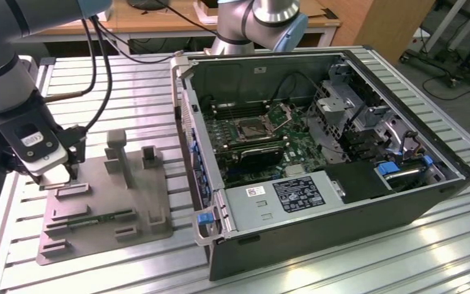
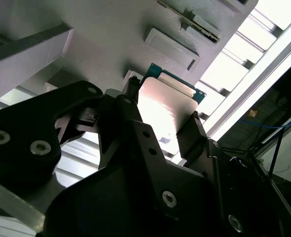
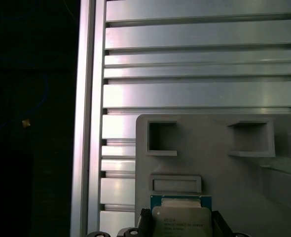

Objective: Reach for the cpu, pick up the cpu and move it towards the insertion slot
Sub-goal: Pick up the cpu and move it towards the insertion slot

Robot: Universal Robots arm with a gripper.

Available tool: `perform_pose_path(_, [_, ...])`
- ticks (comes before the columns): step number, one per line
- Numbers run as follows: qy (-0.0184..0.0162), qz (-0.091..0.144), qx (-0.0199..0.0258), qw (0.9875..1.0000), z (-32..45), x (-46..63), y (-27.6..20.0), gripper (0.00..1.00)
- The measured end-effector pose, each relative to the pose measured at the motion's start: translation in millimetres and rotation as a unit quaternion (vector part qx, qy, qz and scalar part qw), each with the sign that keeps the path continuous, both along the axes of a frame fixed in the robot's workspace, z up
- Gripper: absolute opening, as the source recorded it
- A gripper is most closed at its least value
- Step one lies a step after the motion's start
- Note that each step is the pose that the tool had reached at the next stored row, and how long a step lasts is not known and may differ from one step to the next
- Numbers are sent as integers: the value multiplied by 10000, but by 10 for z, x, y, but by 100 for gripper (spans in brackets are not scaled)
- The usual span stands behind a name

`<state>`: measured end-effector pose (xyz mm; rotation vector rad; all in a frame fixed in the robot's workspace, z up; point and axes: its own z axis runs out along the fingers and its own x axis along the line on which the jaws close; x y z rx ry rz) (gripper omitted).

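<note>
Exterior view's left: the arm stands low over the grey tray, with the gripper down at the tray's corner on that side. The tray lies on the slatted metal table. A green memory stick rests in one of its recesses.

In both wrist views the cpu sits between the dark fingers, one against each of two opposite edges. Its silver top faces out and a green rim shows. The gripper reads as clamped on the cpu. The tray's surface lies directly behind it. I cannot tell whether the cpu is clear of its seat or resting in it.

Exterior view's right: the open computer case stands close beside the tray. Inside it, on the green motherboard, is the insertion slot, a silver frame with its dark centre showing.

Progress, as judged: the reach is done and the grasp is made. The lift is at most barely begun. The carry is all left to do, since the cpu is at the tray, with a narrow strip of table and the case wall between it and the slot.
</note>
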<state>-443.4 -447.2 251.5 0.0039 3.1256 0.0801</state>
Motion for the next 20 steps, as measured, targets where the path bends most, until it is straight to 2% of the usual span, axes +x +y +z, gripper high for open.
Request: perform_pose_path(20, [-1,0,1,10000,136,0,0,55])
